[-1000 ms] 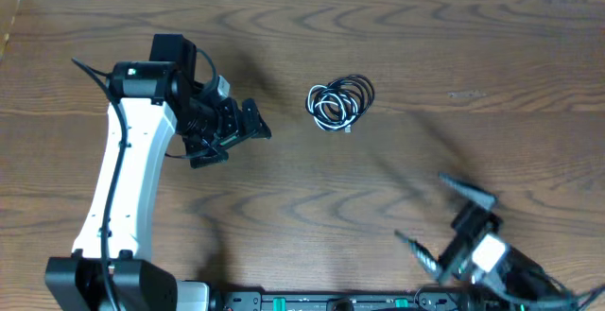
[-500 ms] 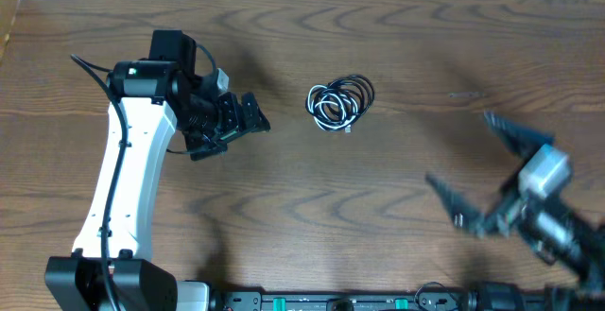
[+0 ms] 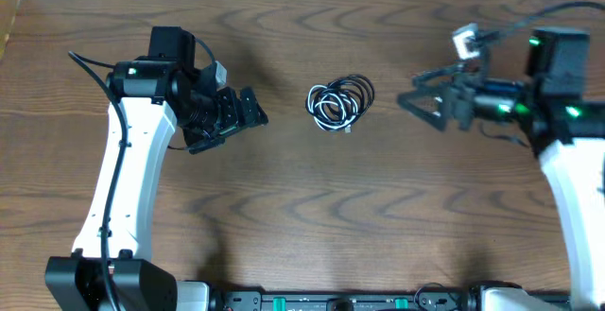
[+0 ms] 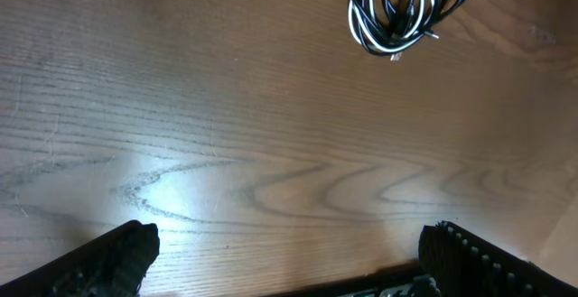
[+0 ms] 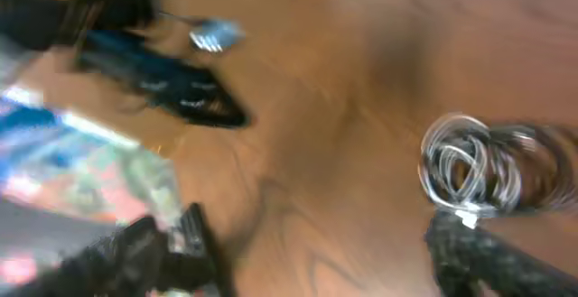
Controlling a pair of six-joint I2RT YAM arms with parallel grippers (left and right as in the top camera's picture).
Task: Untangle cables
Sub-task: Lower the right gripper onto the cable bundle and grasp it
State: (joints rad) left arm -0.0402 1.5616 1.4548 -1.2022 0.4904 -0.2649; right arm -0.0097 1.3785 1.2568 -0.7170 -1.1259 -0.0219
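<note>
The cables (image 3: pixel 340 104) lie as one small coiled bundle of black and white strands near the middle of the bench (image 3: pixel 302 216), between the two sets of jaws and touching neither. The left jaws stand off to the bundle's left, aimed toward it and spread wide. In the left wrist view the coil (image 4: pixel 406 8) sits at the top right, well ahead of the fingers (image 4: pixel 117 256). The right jaws, also spread, point at the bundle from its right. The right wrist view is blurred, but the coil (image 5: pixel 492 166) shows just above the right-hand finger (image 5: pixel 470 247).

Bare wood surrounds the bundle on all sides. The bench's far edge runs along the top of the overhead view, some way from the coil.

The left arm (image 3: pixel 123 179) rises from its base at the lower left and bends right at the wrist. The right arm (image 3: pixel 567 160) comes up along the right edge, its wrist turned left.
</note>
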